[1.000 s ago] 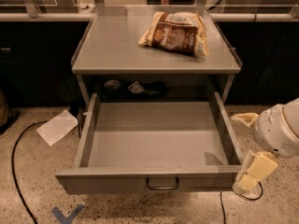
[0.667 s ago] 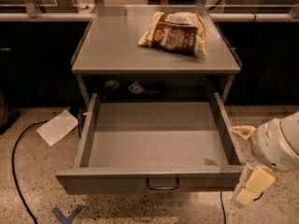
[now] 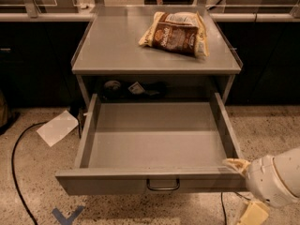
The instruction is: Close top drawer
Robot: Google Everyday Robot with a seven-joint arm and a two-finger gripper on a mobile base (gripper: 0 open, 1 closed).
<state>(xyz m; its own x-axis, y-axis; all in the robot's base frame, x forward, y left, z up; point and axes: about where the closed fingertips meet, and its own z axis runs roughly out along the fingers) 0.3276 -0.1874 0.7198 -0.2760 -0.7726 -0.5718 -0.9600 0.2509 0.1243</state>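
The top drawer (image 3: 154,144) is a wide grey metal drawer, pulled fully out of the grey cabinet (image 3: 154,50). Its shallow tray is empty. A small wire loop handle (image 3: 163,185) sits at the centre of its front panel. My gripper (image 3: 237,191) is at the lower right, just off the right end of the drawer front. Its cream fingers (image 3: 236,165) are spread apart and hold nothing. The upper finger lies at the drawer's front right corner; the lower one is partly cut off by the frame's bottom edge.
A brown snack bag (image 3: 176,33) lies on the cabinet top. Small dark items (image 3: 131,89) sit in the recess behind the drawer. A white paper sheet (image 3: 57,128) and a black cable (image 3: 16,172) lie on the speckled floor at left. Blue tape (image 3: 65,215) marks the floor.
My gripper has moved down and a little left, from beside the drawer's right wall to its front right corner. The drawer has not moved.
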